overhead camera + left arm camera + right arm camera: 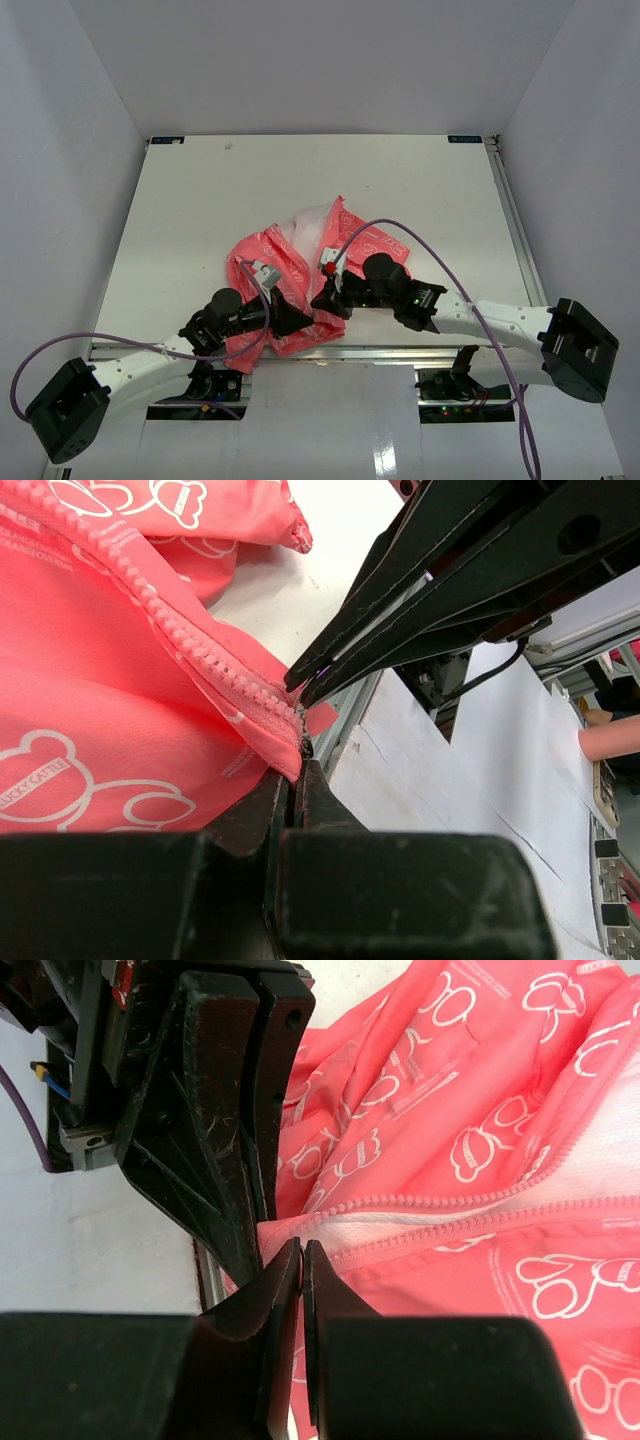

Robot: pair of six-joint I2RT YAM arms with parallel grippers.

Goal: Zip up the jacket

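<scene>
Showed the counter [200, 200] carrying the jacket [290, 262], crumpled and open-fronted, at its near middle, with the hem reaching the near edge just ahead of the two arm bases. Placed both arms low over that hem, converging from either side.

Found the left gripper [300, 318] and the right gripper [322, 298] tip to tip at one spot on the hem, so neither arm stood nearer than the other.

Showed, in the left wrist view, the left gripper [298, 770] pinched narrow on the jacket fabric at the lower end of the zipper [180, 630], with the other arm's fingers just beside and above.

Showed, in the right wrist view, the right gripper [302, 1255] likewise closed down tight, apparently on the jacket edge where the zipper [450, 1210] began.

Traced the long axis of the zipper away from both grippers, from the near hem toward the far collar.

Found its two rows of teeth [420, 1202] parted, with white lining [400, 1228] between them, so closure was judged not yet begun.

Could not make out a slider or pull tab in any view.

Judged the coming move to depend on drawing along that axis, away from the near edge, while holding the hem end fixed.
</scene>
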